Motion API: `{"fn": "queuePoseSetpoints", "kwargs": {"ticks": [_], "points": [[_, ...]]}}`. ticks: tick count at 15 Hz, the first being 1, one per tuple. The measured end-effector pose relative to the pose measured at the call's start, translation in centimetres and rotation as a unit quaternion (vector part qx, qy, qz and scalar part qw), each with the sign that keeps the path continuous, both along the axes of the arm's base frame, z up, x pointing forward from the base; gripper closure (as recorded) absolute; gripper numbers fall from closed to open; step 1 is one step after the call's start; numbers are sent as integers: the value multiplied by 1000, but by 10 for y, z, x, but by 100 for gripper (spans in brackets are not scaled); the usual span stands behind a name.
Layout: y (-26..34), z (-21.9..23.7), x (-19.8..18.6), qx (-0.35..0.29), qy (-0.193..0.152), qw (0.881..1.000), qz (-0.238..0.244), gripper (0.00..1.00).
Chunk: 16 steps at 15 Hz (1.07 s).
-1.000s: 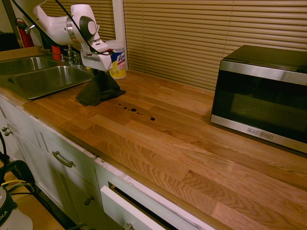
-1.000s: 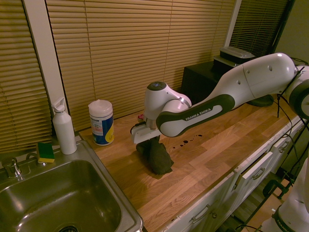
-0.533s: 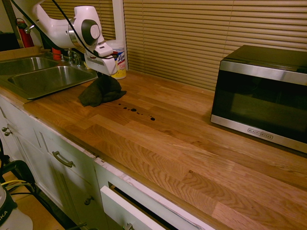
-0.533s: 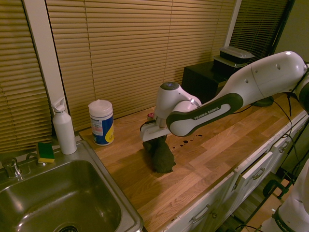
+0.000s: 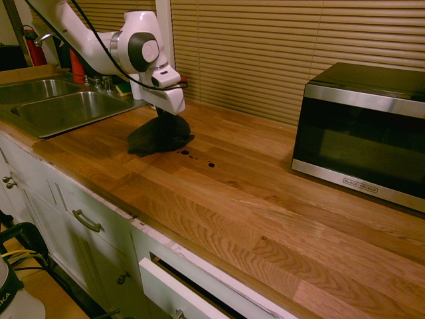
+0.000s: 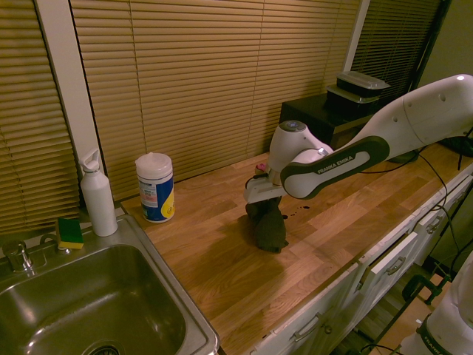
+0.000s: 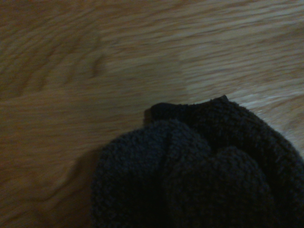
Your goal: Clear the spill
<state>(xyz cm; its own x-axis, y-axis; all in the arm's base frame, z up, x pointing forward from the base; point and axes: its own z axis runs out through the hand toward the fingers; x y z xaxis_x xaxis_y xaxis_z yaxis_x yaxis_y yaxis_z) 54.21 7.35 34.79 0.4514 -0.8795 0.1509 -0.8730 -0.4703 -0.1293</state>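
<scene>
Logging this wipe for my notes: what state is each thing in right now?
Dark knitted cloth: bunched, on the counter, pinched from above.
Gripper: shut on the cloth.
Trail of small dark drops: partly covered by cloth; several drops still exposed.
Black steel microwave: door closed.
White wipes canister: upright, capped.

Home kitchen: steel sink [image 5: 63, 109], microwave [image 5: 362, 133], wood counter [image 5: 252, 199] (drawers [image 5: 192, 292] below).

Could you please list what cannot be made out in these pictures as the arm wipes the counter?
- Gripper fingertips: hidden in the cloth in both exterior views.
- Spill: the cloth covers its near end; in the second exterior view, drops too small to count.
- Wipes tub: label print too small.
- Wrist view: dim.
</scene>
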Motion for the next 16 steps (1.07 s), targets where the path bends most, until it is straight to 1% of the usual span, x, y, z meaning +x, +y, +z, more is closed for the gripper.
{"fn": "queuePoseSetpoints", "kwargs": {"ticks": [5, 8, 12, 16], "points": [[-74, -1, -2, 4, -7, 999, -35, 100], [-103, -4, -5, 11, -14, 999, -52, 100], [-154, -6, -15, 9, -20, 996, -83, 100], [-196, -5, -23, 20, -21, 994, -106, 100]]}}
